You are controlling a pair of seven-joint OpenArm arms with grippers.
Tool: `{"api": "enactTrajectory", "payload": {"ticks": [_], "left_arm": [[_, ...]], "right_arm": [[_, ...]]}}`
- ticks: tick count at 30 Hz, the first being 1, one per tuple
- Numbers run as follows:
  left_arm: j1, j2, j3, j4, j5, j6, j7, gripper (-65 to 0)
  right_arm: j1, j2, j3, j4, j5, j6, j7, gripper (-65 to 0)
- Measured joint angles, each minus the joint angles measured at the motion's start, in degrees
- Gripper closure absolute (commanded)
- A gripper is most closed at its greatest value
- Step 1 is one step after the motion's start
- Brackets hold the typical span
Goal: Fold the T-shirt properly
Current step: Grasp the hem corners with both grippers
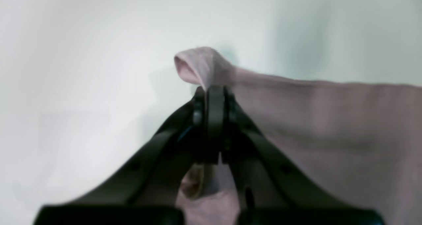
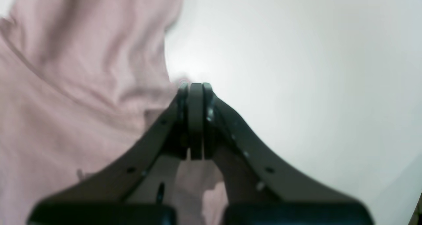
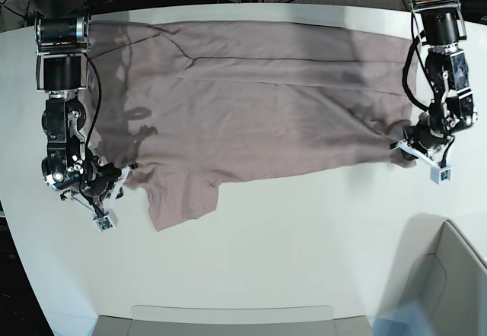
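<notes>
Pink T-shirt (image 3: 259, 100) edges are pinched by clamped left gripper (image 1: 211, 89) and right gripper (image 2: 195, 85), arms lowered over the table (image 3: 304, 237).

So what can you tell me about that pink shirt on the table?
The T-shirt is plain dusty pink, soft and wrinkled, looking like cotton. It lies spread wide across the white table, one short sleeve sticking out along its near edge. The left pincer and the right pincer are each shut on an end, pulling the cloth taut between them.

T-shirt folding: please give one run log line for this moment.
dusty pink cotton T-shirt: spread on white table | left gripper: shut on edge | right gripper: shut on edge
</notes>
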Motion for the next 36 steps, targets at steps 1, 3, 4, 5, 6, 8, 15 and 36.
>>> {"api": "enactTrajectory", "payload": {"ticks": [1, 3, 4, 5, 6, 8, 15, 36], "left_arm": [[0.11, 0.0, 0.0, 0.0, -0.07, -0.02, 0.02, 0.0], [0.31, -0.04, 0.0, -0.07, 0.39, 0.07, 0.04, 0.0], [0.39, -0.13, 0.0, -0.13, 0.57, 0.11, 0.04, 0.0], [0.42, -0.2, 0.0, -0.13, 0.55, 0.07, 0.09, 0.0], [0.37, -0.2, 0.0, -0.13, 0.52, 0.07, 0.17, 0.0], [0.24, -0.04, 0.07, -0.09, 0.33, 0.02, 0.15, 0.0], [0.24, -0.04, 0.17, -0.07, 0.39, 0.02, 0.17, 0.0], [0.26, 0.17, 0.17, -0.09, 0.33, 0.07, -0.76, 0.0]], "right_arm": [[-0.42, -0.24, 0.35, 0.0, 0.02, -0.02, -0.35, 0.0], [-0.11, -0.55, 0.39, -0.04, 0.04, -0.02, -0.24, 0.0], [0.26, -0.59, 0.28, -0.04, 0.04, 0.0, -0.24, -1.4], [0.9, -0.79, 0.24, -0.04, 0.02, -0.02, -0.2, -6.4], [1.6, -1.38, 0.48, -0.24, -0.11, -0.02, -0.22, -11.4], [3.1, -2.47, 0.42, -2.34, -0.42, -0.04, 3.21, -18.9], [10.19, -5.05, 0.0, -20.44, -0.63, -0.22, 11.98, -29.0], [14.69, -10.47, 0.15, -39.12, -10.54, -0.46, 24.2, -28.5]]}}
